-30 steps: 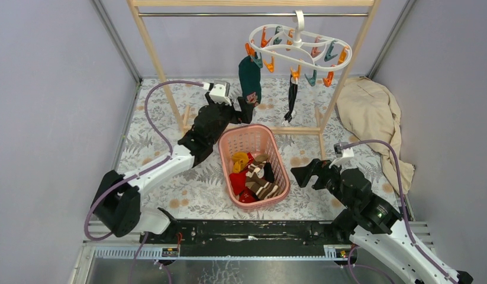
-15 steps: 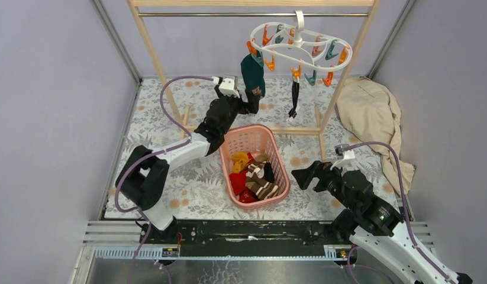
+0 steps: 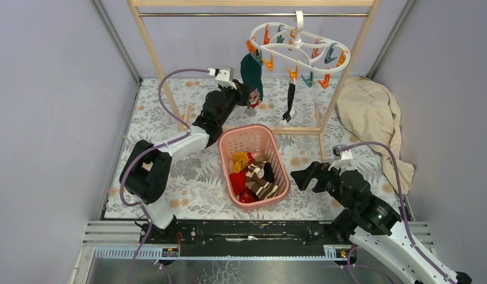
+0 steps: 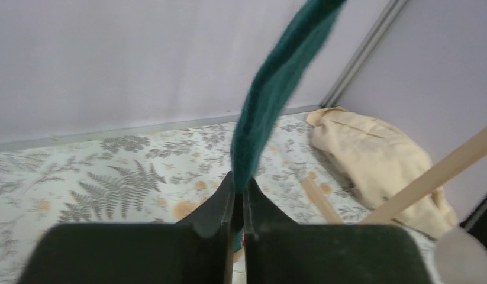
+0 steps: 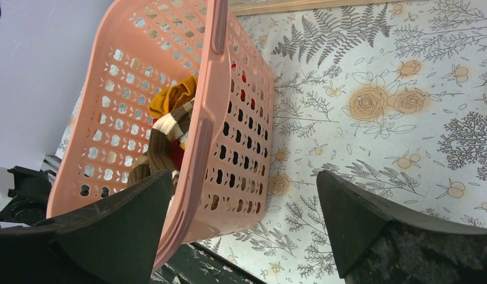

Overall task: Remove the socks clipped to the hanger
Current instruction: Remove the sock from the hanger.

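Observation:
The white hanger hangs by its hook from the wooden rack's bar, ringed with orange and teal clips. Two socks are clipped to it: a dark teal sock at its left and a thin black sock near the middle. My left gripper is raised to the teal sock's lower end. The left wrist view shows the left gripper shut on the teal sock, which runs up taut out of frame. My right gripper stands open low beside the basket, holding nothing.
A pink basket on the floral mat holds mustard, red and striped socks; its wall fills the left of the right wrist view. The wooden rack stands behind it. A beige cloth lies at the right.
The left arm moved toward the teal sock and its jaws closed on the sock's lower end. The hanger swung slightly. The right arm barely moved.

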Controlling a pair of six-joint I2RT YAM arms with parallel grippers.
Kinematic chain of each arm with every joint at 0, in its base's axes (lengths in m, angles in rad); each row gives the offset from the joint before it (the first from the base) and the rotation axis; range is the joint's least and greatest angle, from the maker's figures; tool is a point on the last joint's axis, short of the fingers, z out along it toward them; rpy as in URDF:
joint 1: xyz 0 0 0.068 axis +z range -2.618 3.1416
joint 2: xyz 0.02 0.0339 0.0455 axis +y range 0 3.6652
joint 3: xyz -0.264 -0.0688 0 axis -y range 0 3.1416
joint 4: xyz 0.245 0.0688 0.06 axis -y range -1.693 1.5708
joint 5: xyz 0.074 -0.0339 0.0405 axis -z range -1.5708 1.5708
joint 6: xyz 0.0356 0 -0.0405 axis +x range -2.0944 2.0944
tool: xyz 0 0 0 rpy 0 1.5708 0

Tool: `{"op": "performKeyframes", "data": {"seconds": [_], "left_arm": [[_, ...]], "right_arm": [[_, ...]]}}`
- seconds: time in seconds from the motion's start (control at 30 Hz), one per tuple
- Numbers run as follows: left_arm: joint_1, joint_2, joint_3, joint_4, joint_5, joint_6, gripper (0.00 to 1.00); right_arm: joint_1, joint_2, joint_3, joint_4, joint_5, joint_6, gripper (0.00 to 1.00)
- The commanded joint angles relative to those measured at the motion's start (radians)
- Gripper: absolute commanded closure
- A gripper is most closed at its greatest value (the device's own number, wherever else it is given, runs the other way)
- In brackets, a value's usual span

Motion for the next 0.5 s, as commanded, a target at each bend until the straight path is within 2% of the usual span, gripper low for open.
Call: {"op": "performKeyframes", "data": {"seconds": [0.0,0.3,0.47], "left_arm": [[0.009,-0.031,0.042,0.011,0.067,-0.012,1.0],[0.009,-0.18,0.019,-0.141,0.06,0.006,1.0],[0.01,-0.25,0.046,-0.307,0.042,-0.012,1.0]], "right_arm": [[0.005,-0.014,-0.004,0.035,-0.021,0.013,0.0],[0.005,-0.003,0.036,0.065,-0.121,-0.005,0.0],[0.005,0.105,0.074,0.158,-0.251,-0.05,0.04]]}}
